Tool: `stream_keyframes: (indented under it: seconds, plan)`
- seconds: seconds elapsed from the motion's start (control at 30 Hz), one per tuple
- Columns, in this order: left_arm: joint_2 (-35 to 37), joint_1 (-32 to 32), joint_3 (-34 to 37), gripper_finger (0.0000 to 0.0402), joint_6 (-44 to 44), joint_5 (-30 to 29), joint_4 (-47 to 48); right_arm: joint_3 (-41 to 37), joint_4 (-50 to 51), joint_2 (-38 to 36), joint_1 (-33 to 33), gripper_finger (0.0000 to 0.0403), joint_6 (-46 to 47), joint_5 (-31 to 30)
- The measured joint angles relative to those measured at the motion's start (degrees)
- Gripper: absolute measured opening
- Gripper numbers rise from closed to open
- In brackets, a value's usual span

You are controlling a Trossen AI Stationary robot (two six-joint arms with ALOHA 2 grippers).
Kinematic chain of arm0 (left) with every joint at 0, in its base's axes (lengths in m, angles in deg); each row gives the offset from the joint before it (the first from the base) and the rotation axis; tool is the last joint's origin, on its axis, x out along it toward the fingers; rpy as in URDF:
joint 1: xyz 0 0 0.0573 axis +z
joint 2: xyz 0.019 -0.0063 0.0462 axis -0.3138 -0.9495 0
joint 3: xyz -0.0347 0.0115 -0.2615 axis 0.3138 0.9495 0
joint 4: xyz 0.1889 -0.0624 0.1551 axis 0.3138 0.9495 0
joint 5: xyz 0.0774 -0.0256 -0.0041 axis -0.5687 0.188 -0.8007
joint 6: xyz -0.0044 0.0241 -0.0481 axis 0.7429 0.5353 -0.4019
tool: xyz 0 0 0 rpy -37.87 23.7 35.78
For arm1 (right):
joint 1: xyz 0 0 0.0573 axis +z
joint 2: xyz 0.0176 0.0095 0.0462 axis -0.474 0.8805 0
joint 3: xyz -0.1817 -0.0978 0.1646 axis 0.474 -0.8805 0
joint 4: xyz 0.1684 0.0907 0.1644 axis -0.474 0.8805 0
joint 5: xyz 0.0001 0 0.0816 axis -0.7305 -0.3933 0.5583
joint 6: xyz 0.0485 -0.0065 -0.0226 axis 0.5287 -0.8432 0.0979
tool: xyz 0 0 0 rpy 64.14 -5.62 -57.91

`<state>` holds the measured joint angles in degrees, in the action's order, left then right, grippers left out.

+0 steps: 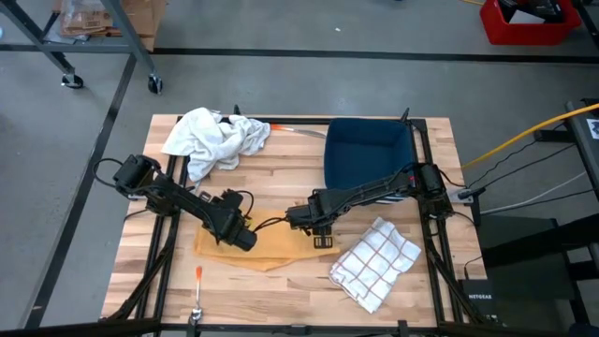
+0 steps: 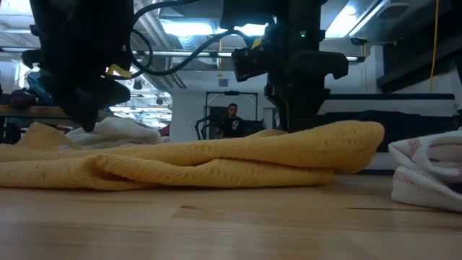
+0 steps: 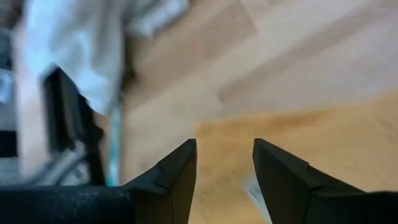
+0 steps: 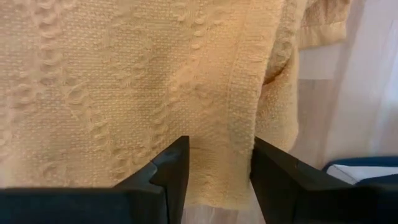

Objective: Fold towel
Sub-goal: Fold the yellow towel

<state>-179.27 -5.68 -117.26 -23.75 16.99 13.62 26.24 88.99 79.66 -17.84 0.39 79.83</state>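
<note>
Now | L gripper [image 1: 245, 239] & R gripper [image 1: 323, 234] released over yellow towel [image 1: 271, 245] | screwdriver near front table edge [image 1: 281, 304]

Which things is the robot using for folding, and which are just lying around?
Being used:
yellow towel
left gripper, open over it
right gripper, open over it

Just lying around:
white cloth
checked towel
blue bin
screwdriver

A towel [image 1: 245, 245] lay at lower centre of the surface [image 1: 290, 290], a bin [image 1: 367, 150] above it, a checked cloth [image 1: 376, 262] at lower right.
</note>
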Motion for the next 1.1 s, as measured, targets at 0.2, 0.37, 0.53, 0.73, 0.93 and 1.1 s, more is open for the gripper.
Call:
stream_keyframes:
  seconds: [0.2, 0.37, 0.53, 0.73, 0.93, 1.1]
  plan:
    - [0.00, -2.11, 0.00, 0.0150, 7.51, 12.68, -11.64, 0.00, -0.42, 0.00, 0.01, 0.0157, -1.61, 7.62]
    - [0.00, -4.73, 0.00, 0.0150, 9.69, 18.62, -22.35, 0.00, -2.80, 0.00, 0.06, 0.0156, -3.37, 6.73]
    - [0.00, -6.80, 0.00, 0.0150, 9.88, 18.70, -25.10, 0.00, -4.72, 0.00, 0.02, 0.0156, -6.12, 0.66]
    - [0.00, -8.92, 0.00, 0.0150, 7.93, 18.68, -27.74, 0.00, -4.79, 0.00, 0.00, 0.0156, -6.75, -2.58]
    - [-0.52, -11.43, 0.00, 0.0150, 4.03, 18.70, -33.85, -0.56, -5.59, 0.35, 0.04, 0.0156, -10.48, -1.64]
    - [-2.43, -13.69, 0.00, 0.0150, -0.54, 18.70, -33.05, -2.11, -6.45, 2.09, 0.02, 0.0156, -10.60, -1.58]
